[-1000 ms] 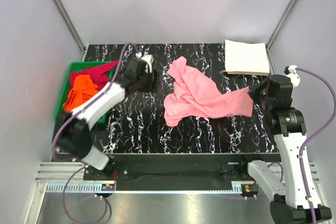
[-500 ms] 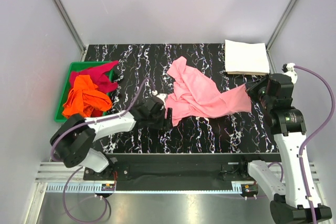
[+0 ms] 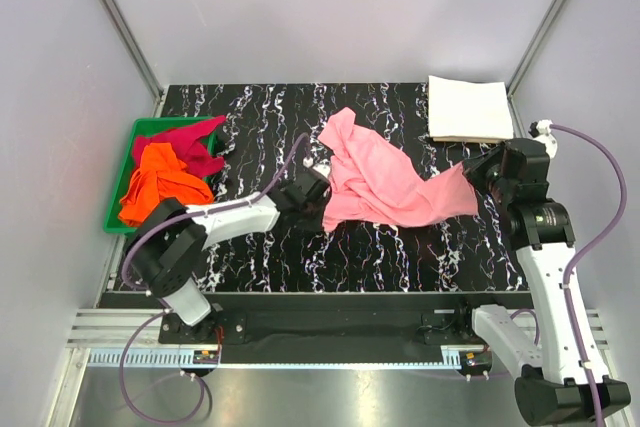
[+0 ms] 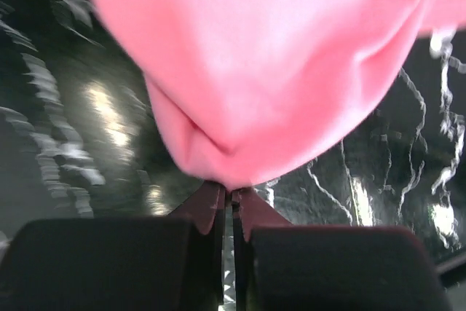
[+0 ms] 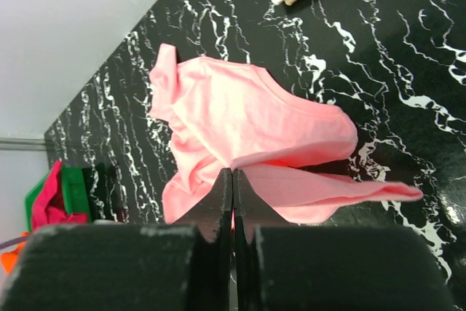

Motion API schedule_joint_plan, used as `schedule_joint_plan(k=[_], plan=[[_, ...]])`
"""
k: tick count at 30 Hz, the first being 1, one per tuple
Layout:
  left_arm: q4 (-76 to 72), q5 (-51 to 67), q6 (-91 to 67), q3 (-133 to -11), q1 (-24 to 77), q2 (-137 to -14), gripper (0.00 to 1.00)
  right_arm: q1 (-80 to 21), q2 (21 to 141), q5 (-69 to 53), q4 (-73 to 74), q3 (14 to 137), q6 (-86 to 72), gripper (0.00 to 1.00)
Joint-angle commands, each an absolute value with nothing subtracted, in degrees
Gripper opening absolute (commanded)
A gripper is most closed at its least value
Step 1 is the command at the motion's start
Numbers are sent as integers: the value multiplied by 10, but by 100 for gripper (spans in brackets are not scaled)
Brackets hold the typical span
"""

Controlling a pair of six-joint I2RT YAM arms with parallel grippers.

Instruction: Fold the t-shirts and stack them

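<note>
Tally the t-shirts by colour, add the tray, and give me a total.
pink t-shirt: 1
white t-shirt: 1
orange t-shirt: 1
magenta-red t-shirt: 1
green tray: 1
total: 5

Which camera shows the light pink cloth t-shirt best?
Top external: the whole crumpled light pink cloth t-shirt is visible, edge to edge. Right wrist shows most of it obliquely; left wrist only a blurred close-up fold.

You're seeing the pink t-shirt (image 3: 385,182) lying crumpled across the table (image 3: 400,247); white t-shirt (image 3: 470,109) sitting folded, far right corner; orange t-shirt (image 3: 160,182) and magenta-red t-shirt (image 3: 190,142) bunching in the green tray (image 3: 140,131).
</note>
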State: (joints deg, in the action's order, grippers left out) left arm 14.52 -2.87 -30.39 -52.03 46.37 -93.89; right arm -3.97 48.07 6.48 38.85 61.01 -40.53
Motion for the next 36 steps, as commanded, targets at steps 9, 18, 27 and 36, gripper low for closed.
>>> schedule_joint_plan(k=[9, 18, 27, 36], plan=[[425, -289, -187, -840, 445, -750, 0, -40, 523, 275, 509, 884, -345, 0], [497, -226, -158, -895, 394, -717, 0, -40, 481, 223, 524, 932, -346, 0], [469, -57, -127, -838, 286, -829, 1, -40, 447, 205, 514, 817, -341, 0], [489, -73, -140, -1004, 196, -1069, 40, -40, 439, 186, 494, 750, -329, 0]])
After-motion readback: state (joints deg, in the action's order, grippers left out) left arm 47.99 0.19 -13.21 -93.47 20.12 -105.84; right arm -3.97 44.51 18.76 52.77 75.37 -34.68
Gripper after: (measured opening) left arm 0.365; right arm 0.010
